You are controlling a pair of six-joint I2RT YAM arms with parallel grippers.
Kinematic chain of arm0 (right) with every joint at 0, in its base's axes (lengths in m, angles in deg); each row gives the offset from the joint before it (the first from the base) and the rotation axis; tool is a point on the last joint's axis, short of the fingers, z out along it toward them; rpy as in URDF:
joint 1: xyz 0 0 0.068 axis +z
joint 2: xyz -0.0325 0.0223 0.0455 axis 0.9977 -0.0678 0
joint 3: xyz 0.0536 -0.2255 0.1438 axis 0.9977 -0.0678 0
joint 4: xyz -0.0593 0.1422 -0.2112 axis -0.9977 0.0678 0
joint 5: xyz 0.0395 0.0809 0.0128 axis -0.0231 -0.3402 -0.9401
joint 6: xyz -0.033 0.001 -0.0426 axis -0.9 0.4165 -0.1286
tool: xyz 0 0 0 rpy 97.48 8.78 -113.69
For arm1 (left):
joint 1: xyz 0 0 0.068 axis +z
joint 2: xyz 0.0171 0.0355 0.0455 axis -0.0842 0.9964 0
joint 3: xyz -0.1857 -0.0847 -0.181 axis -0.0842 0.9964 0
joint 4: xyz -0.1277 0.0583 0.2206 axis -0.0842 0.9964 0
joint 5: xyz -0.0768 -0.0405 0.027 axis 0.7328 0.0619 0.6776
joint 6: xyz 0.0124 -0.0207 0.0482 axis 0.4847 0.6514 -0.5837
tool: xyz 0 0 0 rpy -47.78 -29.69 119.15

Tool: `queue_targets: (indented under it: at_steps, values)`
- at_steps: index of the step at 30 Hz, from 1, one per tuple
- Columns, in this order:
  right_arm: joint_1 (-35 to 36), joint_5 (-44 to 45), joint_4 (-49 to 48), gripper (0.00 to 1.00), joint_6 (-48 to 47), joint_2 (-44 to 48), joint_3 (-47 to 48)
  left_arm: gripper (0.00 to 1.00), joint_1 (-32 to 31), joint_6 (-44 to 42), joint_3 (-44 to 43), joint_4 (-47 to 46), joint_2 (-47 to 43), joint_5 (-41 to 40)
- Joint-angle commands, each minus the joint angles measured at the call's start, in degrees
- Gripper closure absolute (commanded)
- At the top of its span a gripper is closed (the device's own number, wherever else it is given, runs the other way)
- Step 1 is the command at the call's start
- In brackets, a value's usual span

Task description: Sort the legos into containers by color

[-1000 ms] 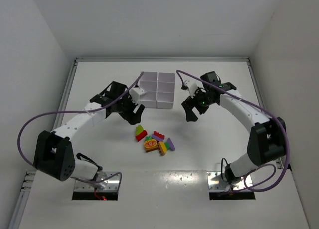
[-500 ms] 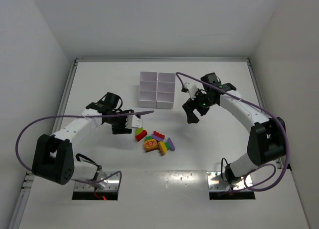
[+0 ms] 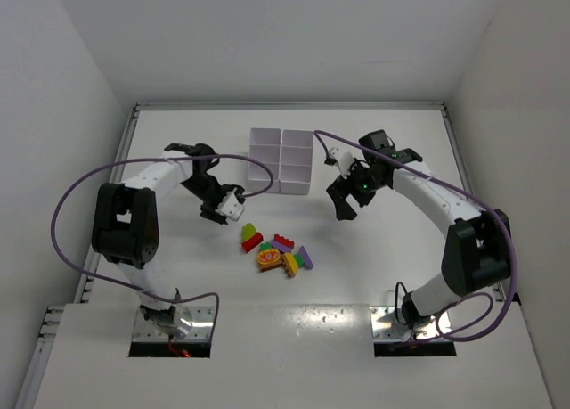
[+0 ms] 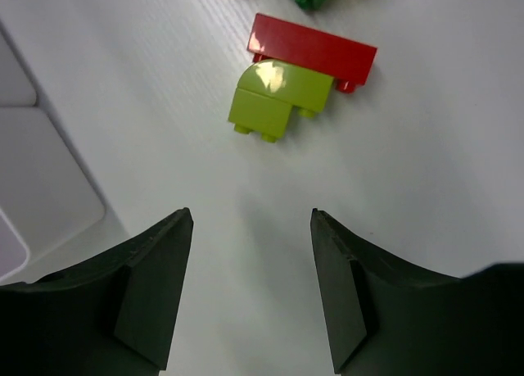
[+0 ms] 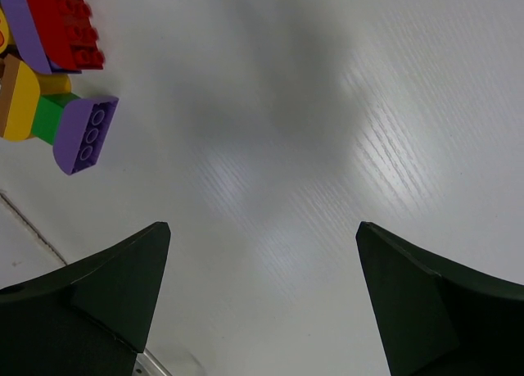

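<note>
The legos lie in a loose pile (image 3: 276, 251) in front of the white 2-by-3 tray of containers (image 3: 281, 160). My left gripper (image 3: 228, 205) is open and empty, just left of the pile. In the left wrist view it (image 4: 250, 216) hovers over bare table, short of a lime green brick (image 4: 274, 101) that touches a red brick (image 4: 315, 52). My right gripper (image 3: 342, 205) is open wide and empty, to the right of the pile. In the right wrist view it (image 5: 262, 228) is over bare table, with a purple brick (image 5: 82, 134), a yellow brick (image 5: 20, 97) and a red brick (image 5: 61, 24) at the upper left.
A corner of the tray (image 4: 33, 179) shows at the left of the left wrist view. Purple cables loop from both arms over the table. White walls close in the table on three sides.
My left arm has turned its gripper, its elbow drawing inward and back, and its gripper now sits lower, beside the pile. The right arm has barely moved.
</note>
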Motion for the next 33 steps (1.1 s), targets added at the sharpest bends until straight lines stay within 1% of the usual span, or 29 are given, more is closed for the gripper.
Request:
queue_targets:
  at_steps: [1,5,8,12,16,20,30,32,33]
  values:
    - [-0.1,0.9,-1.5,0.04,-0.8,1.9,-0.3,0.34,-0.4,-11.5,-0.4,6.2,-0.1,4.8]
    - [-0.1,0.9,-1.5,0.04,-0.3,1.9,-0.3,0.34,-1.6,-11.5,-0.4,4.8,0.5,4.8]
    - [-0.1,1.4,-1.5,0.04,-0.3,1.9,-0.3,0.34,-4.3,-8.1,1.3,-0.3,0.5,5.3]
    - [-0.1,2.0,-1.5,0.04,-0.3,2.5,-0.3,0.34,-6.2,-6.3,1.3,-1.6,1.8,4.8]
    - [-0.1,2.0,-1.5,0.04,-0.3,2.5,-0.8,0.34,-6.7,-4.3,1.3,-3.8,2.9,4.8]
    - [-0.7,2.0,-1.5,0.04,-0.3,2.5,-0.8,0.34,-7.3,-3.7,-0.6,-3.8,5.7,4.2]
    - [-1.7,3.0,-1.5,0.04,-0.3,2.5,-0.8,0.34,-9.0,-3.7,-1.7,-3.8,8.5,3.7]
    - [-2.2,3.0,-1.5,0.04,-0.3,2.5,-0.8,0.38,-9.6,-3.7,-1.7,-3.8,9.0,3.7]
    - [-2.2,3.0,-1.5,0.04,-0.3,2.5,-0.8,0.38,-9.6,-3.7,-1.7,-3.8,9.0,3.7]
